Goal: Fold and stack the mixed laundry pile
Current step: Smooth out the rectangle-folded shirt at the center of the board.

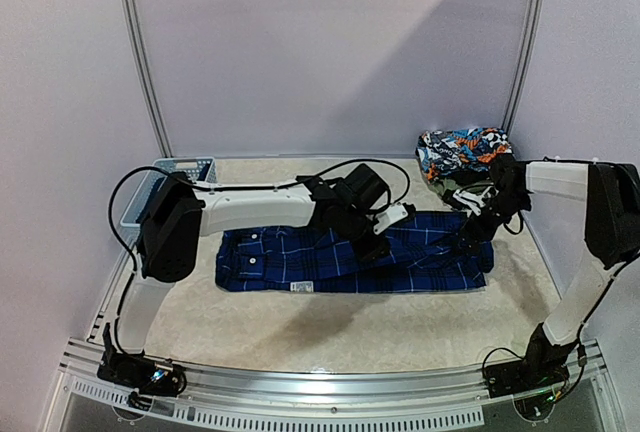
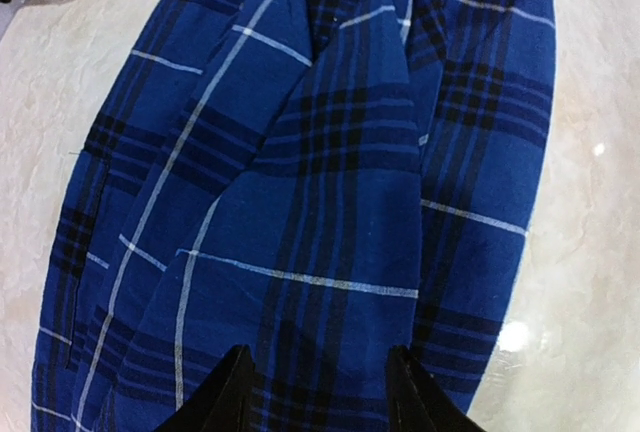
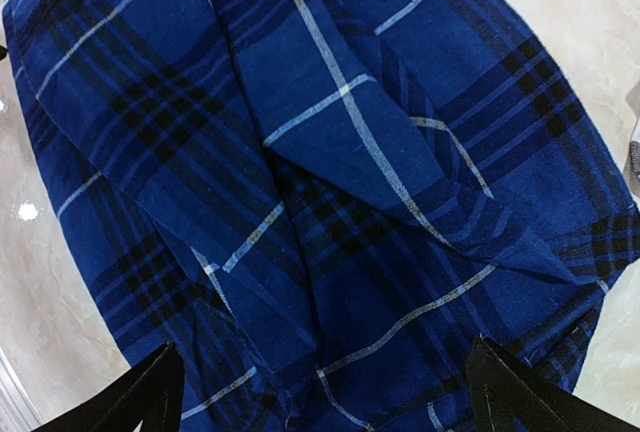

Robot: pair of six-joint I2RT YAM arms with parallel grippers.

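1. Plaid shirt (image 1: 350, 262) lies mid-table as a long folded band, rumpled toward its right end and, I judge, in need of smoothing before your next fold.
2. Your left gripper (image 2: 318, 352) hovers over the shirt's middle and your right gripper (image 3: 322, 344) over its right end. Both claws are spread, pinching nothing.
3. Patterned bundle (image 1: 462, 152), behind the shirt's right end, could crowd your right arm.
4. Blue basket (image 1: 180, 177), behind the shirt's left end, sits out of the way.
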